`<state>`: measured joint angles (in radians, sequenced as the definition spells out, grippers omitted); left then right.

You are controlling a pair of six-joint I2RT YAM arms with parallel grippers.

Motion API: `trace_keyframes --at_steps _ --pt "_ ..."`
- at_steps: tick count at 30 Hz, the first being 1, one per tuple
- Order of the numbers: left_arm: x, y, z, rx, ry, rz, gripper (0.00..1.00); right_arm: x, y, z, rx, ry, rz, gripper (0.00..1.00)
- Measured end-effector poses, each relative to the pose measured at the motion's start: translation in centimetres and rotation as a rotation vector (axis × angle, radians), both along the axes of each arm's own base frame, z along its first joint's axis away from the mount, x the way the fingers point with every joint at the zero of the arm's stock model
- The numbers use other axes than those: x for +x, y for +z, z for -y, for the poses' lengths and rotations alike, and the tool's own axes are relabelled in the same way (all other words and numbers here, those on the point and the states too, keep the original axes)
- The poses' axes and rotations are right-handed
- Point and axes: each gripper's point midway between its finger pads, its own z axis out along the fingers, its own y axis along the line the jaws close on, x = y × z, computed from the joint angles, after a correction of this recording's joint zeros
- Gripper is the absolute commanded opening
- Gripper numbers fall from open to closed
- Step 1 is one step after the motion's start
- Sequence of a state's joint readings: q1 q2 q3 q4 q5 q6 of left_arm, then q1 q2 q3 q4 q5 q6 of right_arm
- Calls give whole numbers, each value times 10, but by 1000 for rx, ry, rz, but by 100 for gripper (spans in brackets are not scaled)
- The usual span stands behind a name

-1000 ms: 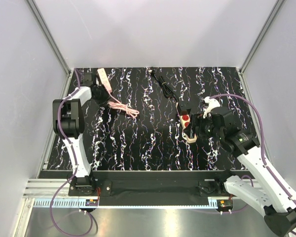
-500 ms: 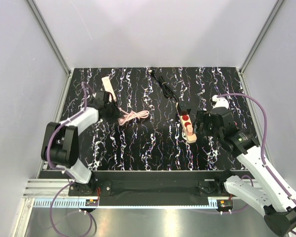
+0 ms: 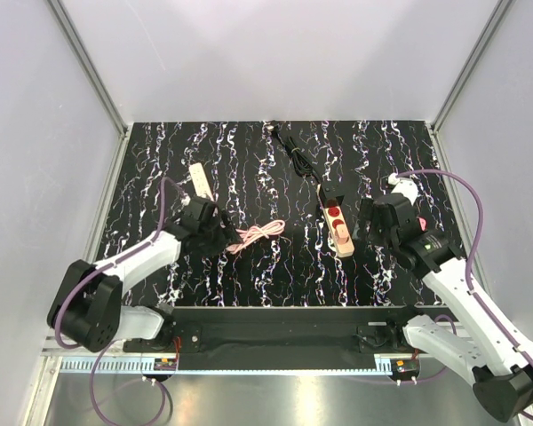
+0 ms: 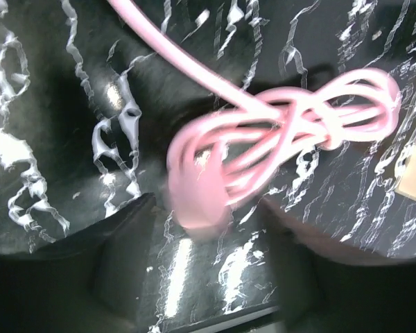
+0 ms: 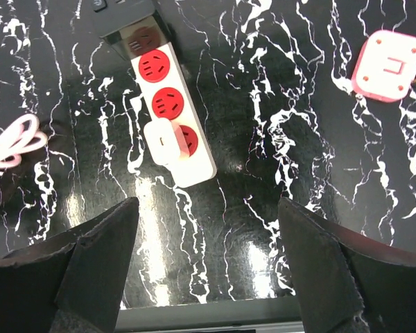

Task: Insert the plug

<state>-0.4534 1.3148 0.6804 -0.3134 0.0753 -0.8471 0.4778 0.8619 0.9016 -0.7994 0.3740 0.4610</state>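
Observation:
A white power strip point(image 3: 339, 229) with red sockets lies mid-table; in the right wrist view point(image 5: 194, 166) a white plug block point(image 5: 162, 142) sits on it. My left gripper point(image 3: 220, 232) is left of it, with a blurred pink plug point(image 4: 197, 201) between its fingers point(image 4: 128, 253). The plug's coiled pink cable point(image 4: 312, 118) trails ahead point(image 3: 259, 234). My right gripper point(image 3: 375, 218) is open and empty point(image 5: 208, 208), hovering just right of the strip's near end.
A pink-and-white strip point(image 3: 200, 180) lies behind the left gripper. A pink square adapter point(image 5: 388, 64) lies right of the power strip point(image 3: 401, 186). A black cable point(image 3: 298, 155) runs from the strip to the back wall. Metal rail along the near edge point(image 5: 215, 316).
My left arm has swung from the far left toward the middle, dragging the pink cable and the pink-and-white strip with it. My right gripper has backed off to the right of the power strip.

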Motion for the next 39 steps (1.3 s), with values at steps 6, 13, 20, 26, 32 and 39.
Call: trace_keyframes --at_steps 6,13,20,26,32,39 --pt "-10 24 -7 -4 2 48 99 1 -8 16 5 -140 -10 83" --pt "23 133 15 -60 -145 304 99 11 -13 74 -109 -379 -26 87" --pt "29 151 11 44 -277 397 99 27 -45 153 -144 -652 -189 96" --pt "25 140 1 137 -349 376 99 35 -77 180 -111 -736 -282 100" --pt "35 145 -2 195 -372 402 99 51 -121 188 -1 -708 -383 95" --pt "35 143 -5 215 -379 406 99 84 -125 170 130 -609 -309 96"
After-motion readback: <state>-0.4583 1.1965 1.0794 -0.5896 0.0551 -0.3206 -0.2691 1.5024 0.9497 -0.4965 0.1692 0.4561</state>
